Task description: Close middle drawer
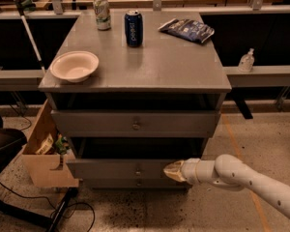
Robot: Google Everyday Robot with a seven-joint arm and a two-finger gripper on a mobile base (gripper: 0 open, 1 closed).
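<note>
Seen from the one camera, the gripper [170,171] sits low at the right of the cabinet [183,71]. Its tip is against the front of the middle drawer [111,169], which stands pulled partly out under the upper drawer [96,123]. The gripper is shut. A bowl [74,65], a blue can [133,28] and a bag [187,30] rest on top.

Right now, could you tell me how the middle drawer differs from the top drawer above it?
The middle drawer has a slim front and small knob; the top drawer has a taller front and larger knob. The gripper is at the middle drawer's front, right of its knob; nothing touches the top drawer. Both are grey, with centre knobs.
</note>
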